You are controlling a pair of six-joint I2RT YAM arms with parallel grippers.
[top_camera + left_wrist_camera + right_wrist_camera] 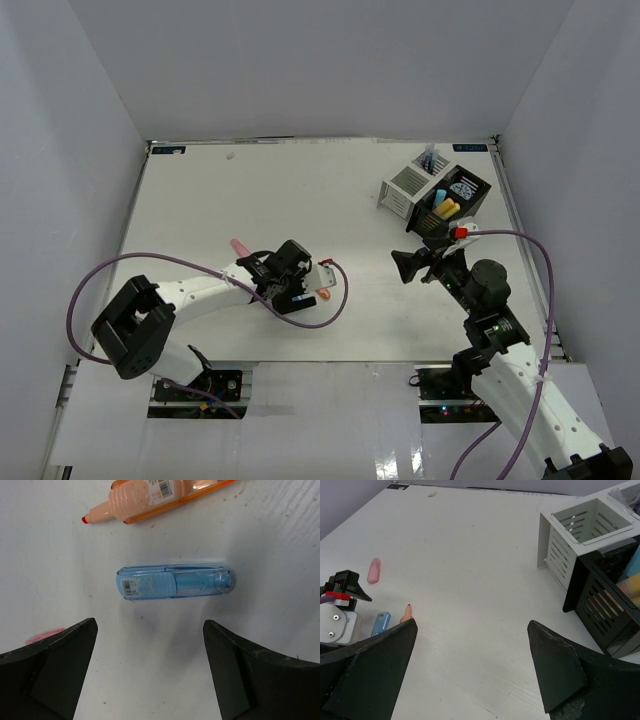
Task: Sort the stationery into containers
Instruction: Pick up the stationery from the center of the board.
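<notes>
A blue marker [175, 582] lies flat on the white table, just ahead of my left gripper [149, 647], which hovers over it open and empty. An orange marker [150, 497] lies beyond it, and a pink marker [240, 247] rests to the left of that arm. In the top view the left gripper [296, 285] points down at the blue marker [303, 298] beside the orange marker [325, 296]. My right gripper [412, 265] stands open and empty over bare table, short of the white container [405, 188] and the black container [462, 192]. The black one holds yellow and blue markers [445, 205].
Pale walls enclose the table on three sides. The two containers [580, 535] [607, 605] stand together at the far right, near the right wall. A purple cable [335, 300] loops off the left wrist beside the orange marker. Thin items [430, 157] stick up from the far compartment of the white container.
</notes>
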